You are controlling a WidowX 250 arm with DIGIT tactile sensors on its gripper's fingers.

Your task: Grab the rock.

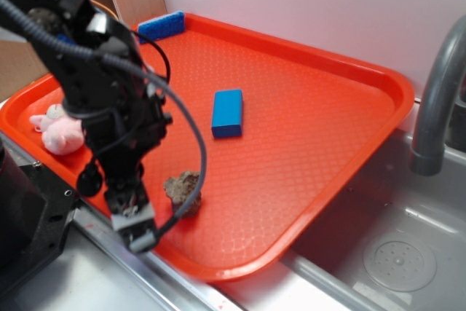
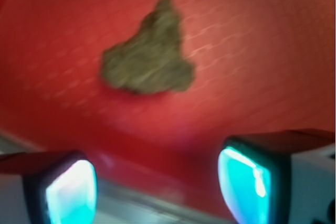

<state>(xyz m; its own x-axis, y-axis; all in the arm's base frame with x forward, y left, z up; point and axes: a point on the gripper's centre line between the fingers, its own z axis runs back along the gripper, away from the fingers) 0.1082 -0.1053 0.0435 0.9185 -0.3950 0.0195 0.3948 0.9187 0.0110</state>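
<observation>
My gripper (image 1: pixel 138 227) hangs at the lower left of the exterior view, over the near rim of the orange tray (image 1: pixel 306 129), and its fingers (image 2: pixel 71 195) are spread wide with nothing between them. In the wrist view the rock (image 2: pixel 148 61) sits above centre, blurred, lumpy and brown-grey, lying on the tray's textured floor, clear of both teal-lit pads. From outside, the rock lies just to the right of my gripper, near the tray's front edge. A blue block (image 1: pixel 227 113) lies mid-tray, well apart from it. A pink plush toy (image 1: pixel 58 130) rests at the left edge, and a blue sponge (image 1: pixel 162 25) leans at the far rim. A grey faucet (image 1: pixel 437 100) stands on the right.
</observation>
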